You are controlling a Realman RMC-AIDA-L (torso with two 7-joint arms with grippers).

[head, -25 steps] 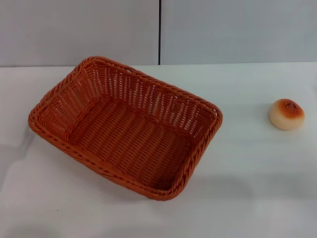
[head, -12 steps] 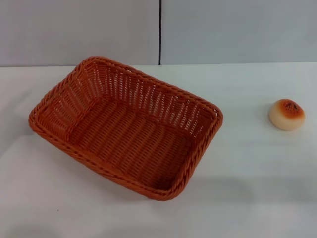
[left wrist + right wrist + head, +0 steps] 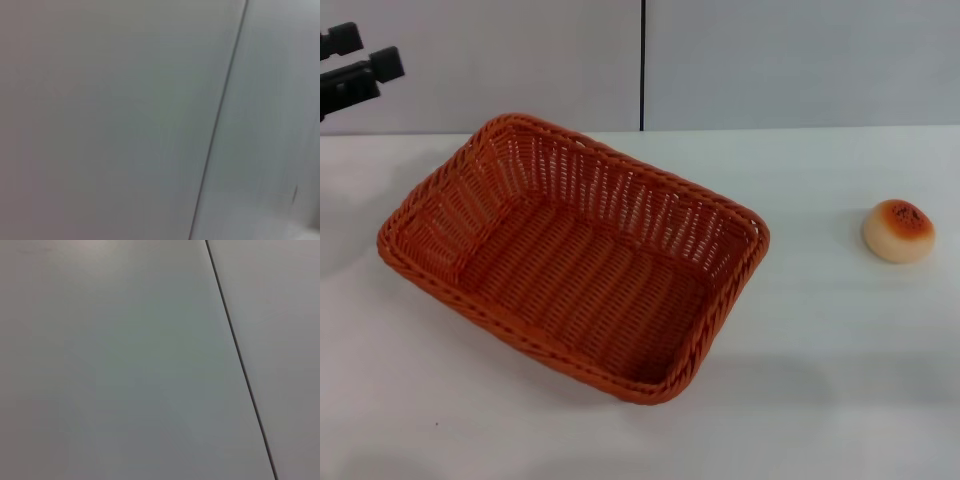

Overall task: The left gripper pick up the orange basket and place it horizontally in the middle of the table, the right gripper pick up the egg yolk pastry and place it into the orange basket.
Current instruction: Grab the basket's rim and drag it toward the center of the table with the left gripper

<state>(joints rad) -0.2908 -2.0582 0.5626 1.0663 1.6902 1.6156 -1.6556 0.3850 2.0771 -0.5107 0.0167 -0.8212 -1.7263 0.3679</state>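
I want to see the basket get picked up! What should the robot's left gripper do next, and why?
Probably bring the left gripper down toward the left rim of the orange basket. It sits high at the far left, its fingers apart, touching nothing. The basket lies skewed on the table, and the egg yolk pastry waits outside it.

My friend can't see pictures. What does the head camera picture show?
A big orange basket sits empty and slanted on a white table. A small egg yolk pastry lies apart on the table's right side, and the left gripper, fingers apart, pokes in at the upper left corner.
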